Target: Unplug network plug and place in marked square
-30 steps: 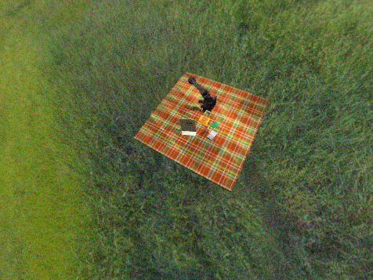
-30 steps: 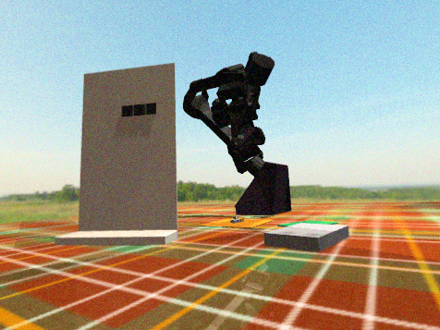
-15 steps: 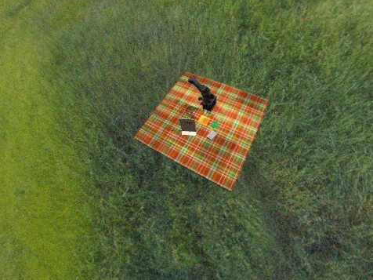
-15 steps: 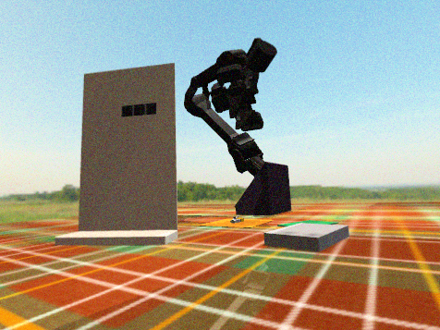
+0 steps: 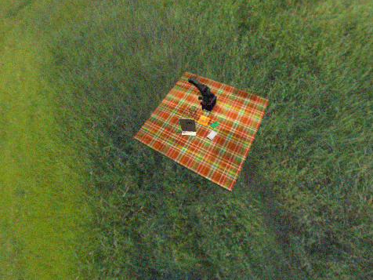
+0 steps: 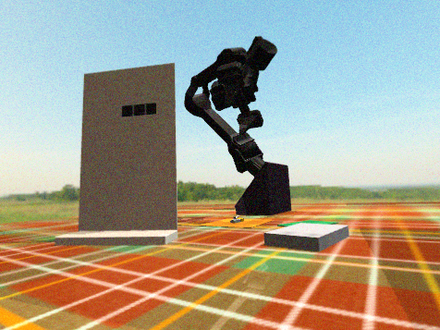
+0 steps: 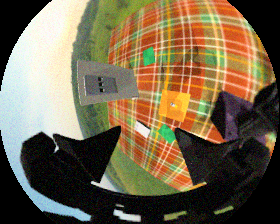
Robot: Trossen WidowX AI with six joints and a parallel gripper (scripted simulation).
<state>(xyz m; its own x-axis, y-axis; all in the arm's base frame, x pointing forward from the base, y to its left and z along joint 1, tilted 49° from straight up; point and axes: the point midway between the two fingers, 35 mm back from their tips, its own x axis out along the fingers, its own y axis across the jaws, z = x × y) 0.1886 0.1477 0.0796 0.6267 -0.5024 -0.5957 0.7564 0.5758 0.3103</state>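
Plug (image 6: 237,219) lies small and pale on the orange square (image 6: 250,223); end effector (image 7: 145,143) spread wide, holding nothing.

Open air around raised tool (image 7: 145,143); panel (image 6: 128,148) seemingly well aside.

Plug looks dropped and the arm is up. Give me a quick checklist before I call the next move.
1. Plug out of the panel: ok, the three sockets show dark and nothing sticks out.
2. Plug on the orange marked square: ok, it lies on it in the exterior view; whether it is wholly inside the edges, cannot tell.
3. Gripper released: ok, fingers wide apart, nothing between them.
4. Arm touching nothing: ok, raised high above the cloth, apart from the panel.
5. Grey block undisturbed: ok, it sits flat beside the square.
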